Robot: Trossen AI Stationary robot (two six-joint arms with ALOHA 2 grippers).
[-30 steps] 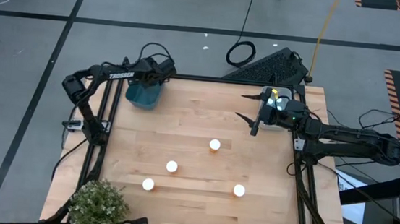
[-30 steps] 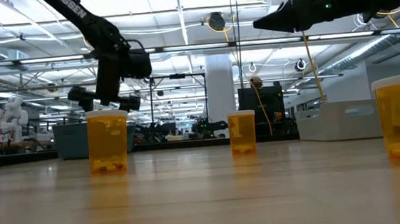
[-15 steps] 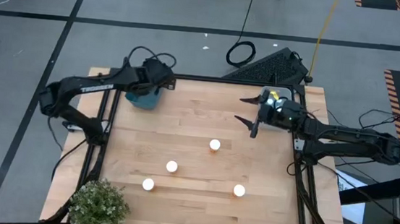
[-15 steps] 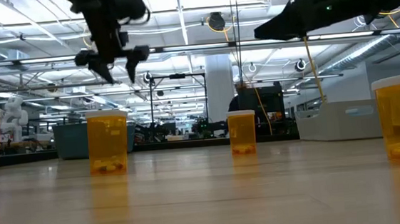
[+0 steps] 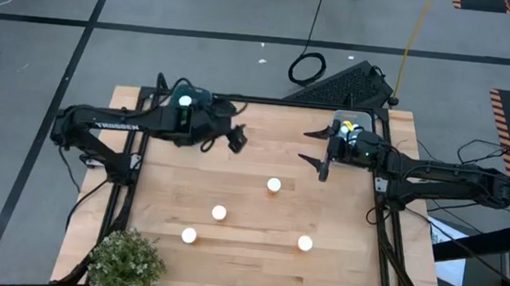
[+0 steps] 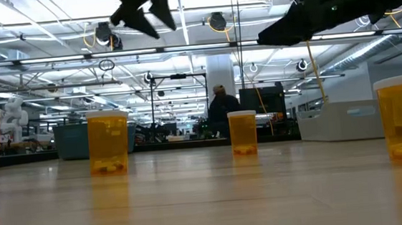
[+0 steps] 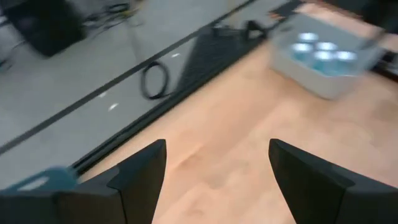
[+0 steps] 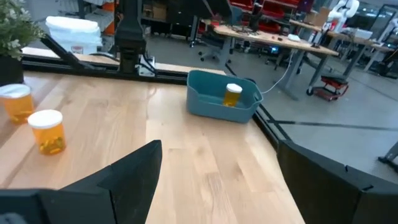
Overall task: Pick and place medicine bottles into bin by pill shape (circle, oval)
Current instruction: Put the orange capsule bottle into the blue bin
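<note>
Four bottles (image 5: 273, 185) stand capped on the tabletop (image 5: 254, 254). Left claw (image 5: 237, 137), fingers apart and empty, hangs above and beside the nearest; it should descend straight over that cap. Right claw (image 5: 315, 145) waits spread.

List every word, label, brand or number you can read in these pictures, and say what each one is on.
"TROSSEN": white letters on the left arm in the high view.
Medicine bottles: no label can be read on them in any view.
Right arm: no lettering can be made out.
Signs in the room beyond the table in the low view: too small to read.
</note>
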